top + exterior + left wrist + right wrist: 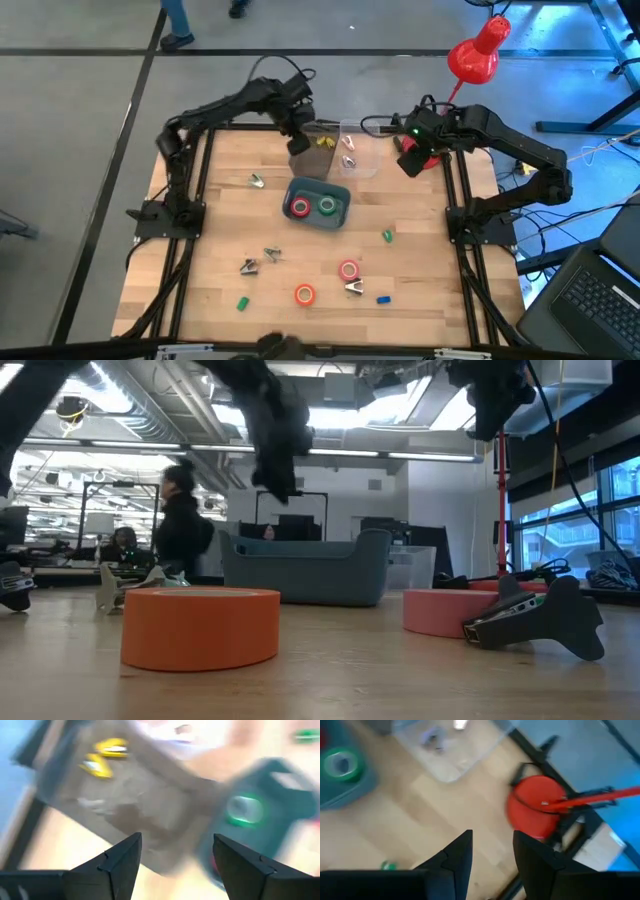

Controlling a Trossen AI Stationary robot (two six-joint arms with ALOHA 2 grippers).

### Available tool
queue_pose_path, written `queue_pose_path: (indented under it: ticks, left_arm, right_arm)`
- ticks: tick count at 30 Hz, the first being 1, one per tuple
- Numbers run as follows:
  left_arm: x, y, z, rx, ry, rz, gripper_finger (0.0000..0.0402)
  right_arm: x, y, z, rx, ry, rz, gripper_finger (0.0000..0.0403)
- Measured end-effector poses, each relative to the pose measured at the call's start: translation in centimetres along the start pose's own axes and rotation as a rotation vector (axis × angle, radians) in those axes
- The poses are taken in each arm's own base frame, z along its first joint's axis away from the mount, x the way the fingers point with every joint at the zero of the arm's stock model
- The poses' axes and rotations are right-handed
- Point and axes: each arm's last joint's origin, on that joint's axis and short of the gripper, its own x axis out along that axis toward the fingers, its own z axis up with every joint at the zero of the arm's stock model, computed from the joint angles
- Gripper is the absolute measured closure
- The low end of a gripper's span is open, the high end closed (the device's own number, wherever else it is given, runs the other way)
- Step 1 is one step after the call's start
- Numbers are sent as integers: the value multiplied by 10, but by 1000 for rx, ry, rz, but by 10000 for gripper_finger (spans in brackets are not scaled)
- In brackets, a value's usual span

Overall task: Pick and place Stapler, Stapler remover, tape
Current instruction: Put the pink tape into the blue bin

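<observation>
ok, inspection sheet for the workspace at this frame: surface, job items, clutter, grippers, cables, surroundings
Surface: wooden table, items scattered.
Job's things: one red and one green tape roll in the grey bin; two more rolls loose, orange tape and red tape. Metal staple removers lie about. No stapler identified.
Clutter: small green block, blue block; clear tray with small items.
Grippers: left gripper open, empty, above the trays at the far edge; right gripper open, empty, far right corner.
Cables: bundle off the right edge.
Surroundings: red lamp; laptop; person behind.
</observation>
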Motion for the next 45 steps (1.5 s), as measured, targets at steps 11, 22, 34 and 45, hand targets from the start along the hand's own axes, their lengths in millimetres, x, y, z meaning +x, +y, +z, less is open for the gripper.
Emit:
queue_pose_path:
  ticks: [11, 22, 34, 45]
  left_arm:
    - [-110, -111, -55, 107, -109, -177, 172]
    - [-171, -208, -95, 145, -451, -274, 172]
    - [-129, -274, -142, -23, -253, 60, 199]
    - [-101, -300, -182, 45, -219, 256, 227]
  right_arm:
    - [-45, 14, -48, 18, -79, 170, 258]
    - [-34, 32, -99, 58, -90, 262, 258]
    - [16, 103, -122, 11, -43, 680, 258]
    - [25, 161, -117, 87, -76, 847, 307]
